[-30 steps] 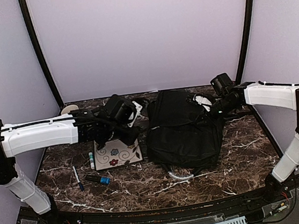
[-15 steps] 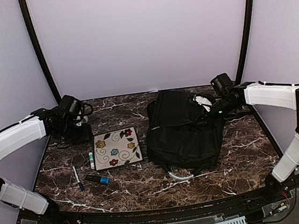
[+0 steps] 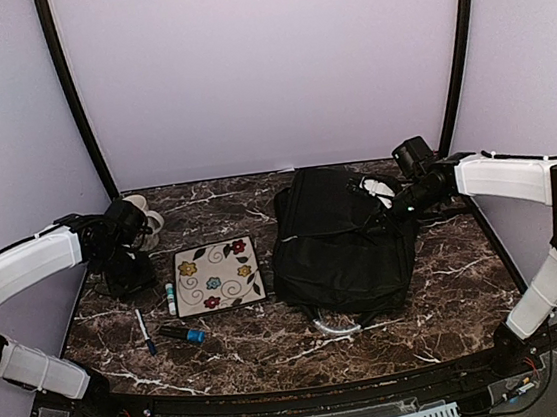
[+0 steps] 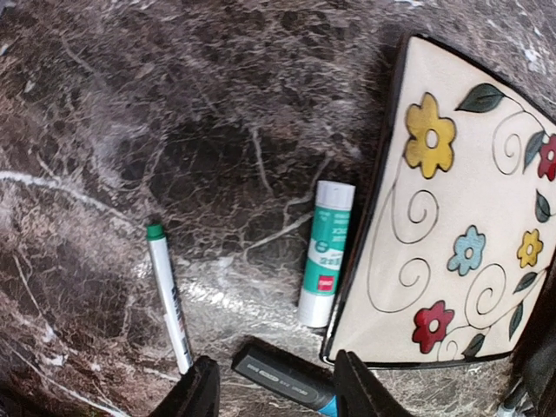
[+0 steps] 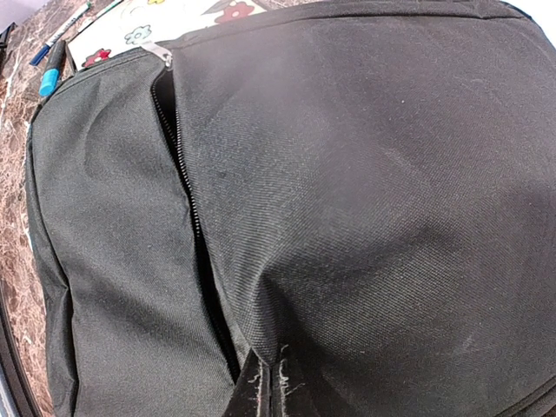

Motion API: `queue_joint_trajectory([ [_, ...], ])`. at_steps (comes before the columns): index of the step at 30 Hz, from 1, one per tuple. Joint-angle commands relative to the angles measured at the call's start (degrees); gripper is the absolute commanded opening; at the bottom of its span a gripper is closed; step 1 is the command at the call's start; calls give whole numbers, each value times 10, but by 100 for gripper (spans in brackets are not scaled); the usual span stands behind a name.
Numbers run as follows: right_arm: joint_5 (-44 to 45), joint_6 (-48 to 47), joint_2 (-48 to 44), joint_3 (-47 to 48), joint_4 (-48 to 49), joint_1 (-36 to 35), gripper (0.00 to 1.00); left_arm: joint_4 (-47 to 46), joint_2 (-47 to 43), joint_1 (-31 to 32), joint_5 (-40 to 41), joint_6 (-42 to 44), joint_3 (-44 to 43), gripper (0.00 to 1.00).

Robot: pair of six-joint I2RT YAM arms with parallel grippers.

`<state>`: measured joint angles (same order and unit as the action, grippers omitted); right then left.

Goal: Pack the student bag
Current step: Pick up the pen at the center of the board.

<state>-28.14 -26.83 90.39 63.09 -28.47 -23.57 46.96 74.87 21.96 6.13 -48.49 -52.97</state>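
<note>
Left gripper [image 4: 276, 388] now back over glue stick [image 4: 326, 254], label illegible

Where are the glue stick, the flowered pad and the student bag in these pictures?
glue stick [image 4: 326, 254], left wrist view, middle of its green-and-white tube.
flowered pad [image 4: 452, 208], left wrist view, cream cover between the flowers.
student bag [image 3: 339, 252], top external view, middle of its black front panel.

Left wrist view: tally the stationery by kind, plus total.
Floral notebook: 1
Glue stick: 1
Pens/markers: 2 (green-capped pen, blue-capped marker)
Total: 4
</note>
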Motion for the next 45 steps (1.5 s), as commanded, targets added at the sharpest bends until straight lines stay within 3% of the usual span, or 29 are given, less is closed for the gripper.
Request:
queue_joint_trajectory([
  [1,-2,-7,5,10,-15,0,0,68,2,-5,29,-74,17,46],
  [12,-5,-11,3,9,-19,0,0,42,-10,-7,-6,-119,90,38],
  [25,-6,-12,5,11,-23,0,0,-18,7,-46,-45,-84,126,30],
  [39,-7,-14,5,12,-25,0,0,-45,36,-64,-34,-71,143,27],
  [45,-6,-13,16,11,-25,0,0,-55,43,-73,-34,-65,149,21],
])
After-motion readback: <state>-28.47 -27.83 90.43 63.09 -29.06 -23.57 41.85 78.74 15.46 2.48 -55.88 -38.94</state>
